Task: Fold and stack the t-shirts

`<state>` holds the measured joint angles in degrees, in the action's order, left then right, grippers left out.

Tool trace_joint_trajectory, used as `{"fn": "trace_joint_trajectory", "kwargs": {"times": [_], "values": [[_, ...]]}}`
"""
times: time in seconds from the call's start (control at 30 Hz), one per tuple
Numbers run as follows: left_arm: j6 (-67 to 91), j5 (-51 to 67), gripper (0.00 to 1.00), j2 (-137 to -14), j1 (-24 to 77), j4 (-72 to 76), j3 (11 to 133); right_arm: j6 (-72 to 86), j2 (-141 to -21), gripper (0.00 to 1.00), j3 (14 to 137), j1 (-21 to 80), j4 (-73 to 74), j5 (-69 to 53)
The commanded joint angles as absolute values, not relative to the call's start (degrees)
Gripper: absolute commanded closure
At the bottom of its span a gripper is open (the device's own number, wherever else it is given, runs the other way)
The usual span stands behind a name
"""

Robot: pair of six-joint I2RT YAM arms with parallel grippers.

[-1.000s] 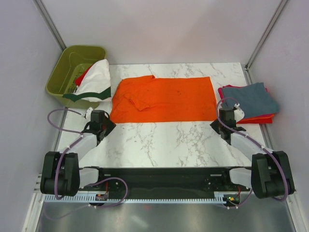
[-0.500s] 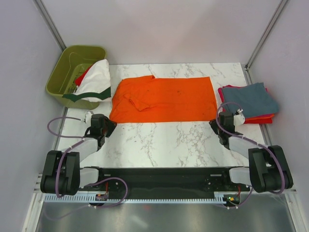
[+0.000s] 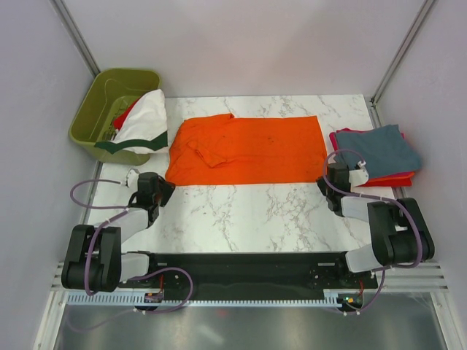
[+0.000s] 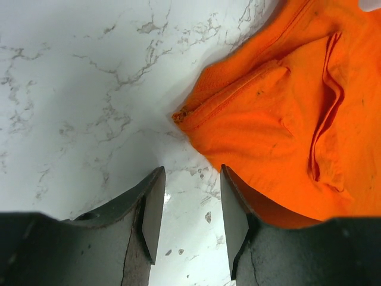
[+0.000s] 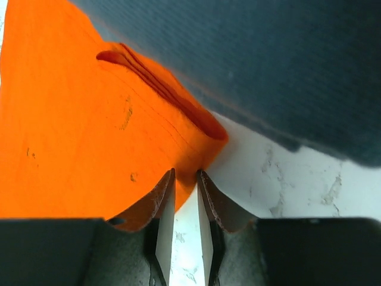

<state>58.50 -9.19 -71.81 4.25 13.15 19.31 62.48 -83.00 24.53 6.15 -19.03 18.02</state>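
A plain orange t-shirt (image 3: 248,149) lies flat across the middle of the table, one sleeve folded in. My left gripper (image 3: 162,191) sits low by the shirt's near left corner (image 4: 184,114). In the left wrist view that gripper (image 4: 191,173) is open, with only marble between its fingers. My right gripper (image 3: 326,182) is at the shirt's near right corner. In the right wrist view its (image 5: 186,174) jaws stand a narrow gap apart, with the orange hem (image 5: 196,158) just at their tips. A folded blue-grey t-shirt (image 3: 376,146) tops a red and magenta stack at the right.
An olive-green bin (image 3: 98,102) stands at the back left, a white t-shirt with dark green trim (image 3: 142,124) spilling over its rim. The blue-grey cloth (image 5: 268,59) lies close beyond the right gripper. Grey walls enclose the table on three sides.
The right arm has folded back and its gripper has edged toward the back at the orange shirt's near right corner. The left gripper has hardly moved. The shirts have not moved.
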Motion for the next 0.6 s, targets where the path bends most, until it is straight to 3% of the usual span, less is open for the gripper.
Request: {"fn": "trace_joint_trajectory", "kwargs": {"times": [0.0, 0.03, 0.07, 0.13, 0.3, 0.57], "values": [[61.7, -13.2, 0.50, -72.3, 4.0, 13.5, 18.5, 62.8, -84.4, 0.72, 25.9, 6.0, -19.3, 20.5], [62.1, -13.5, 0.50, -72.5, 4.0, 13.7, 18.3, 62.6, -84.5, 0.74, 25.9, 6.0, -19.5, 20.5], [62.2, -13.6, 0.50, -72.6, 4.0, 13.9, 18.3, 62.3, -84.5, 0.86, 26.0, 6.0, -19.6, 20.5], [62.5, -13.6, 0.50, -73.2, 4.0, 14.6, 18.2, 61.4, -84.6, 1.00, 26.1, 6.1, -19.8, 20.4], [63.7, -13.9, 0.51, -74.9, 4.0, 15.7, 18.2, 60.6, -81.6, 1.00, 25.7, 6.0, -17.7, 20.4], [66.3, -16.1, 0.64, -76.8, 4.0, 19.9, 17.1, 60.6, -76.4, 1.00, 23.0, 6.1, -16.9, 18.3]]}}
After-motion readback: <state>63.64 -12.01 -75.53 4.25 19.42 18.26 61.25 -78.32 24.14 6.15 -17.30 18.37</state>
